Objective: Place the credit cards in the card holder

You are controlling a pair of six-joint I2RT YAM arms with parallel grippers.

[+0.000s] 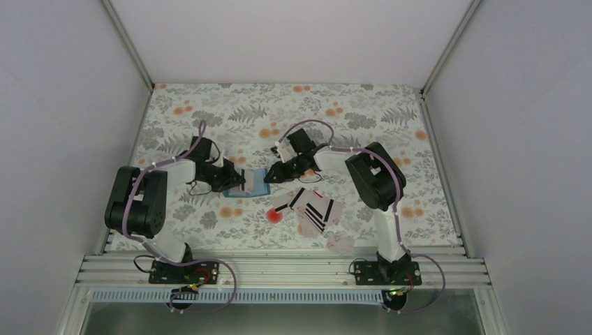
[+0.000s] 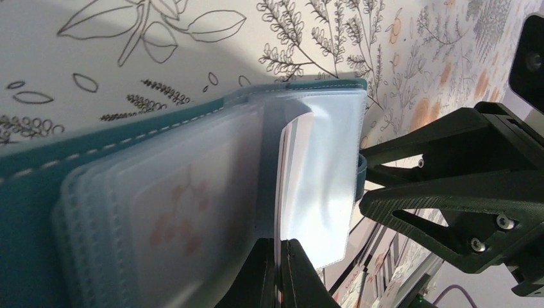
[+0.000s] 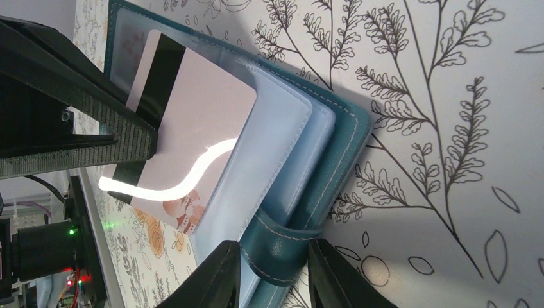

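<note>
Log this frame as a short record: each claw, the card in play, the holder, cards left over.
left claw: shut on held card, pale with black stripe
right claw: part open around closing tab of card holder
card holder: open on the table, clear sleeves exposed
card progress: at the clear sleeves; depth cannot be told
loose cards: several lying on the table

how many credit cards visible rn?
7 or 8, roughly. One card pinched by the left tool at the card holder; about five or six overlapping in a pile by the red spot; a lone card nearer the right arm's base. Overlap may hide more.
</note>
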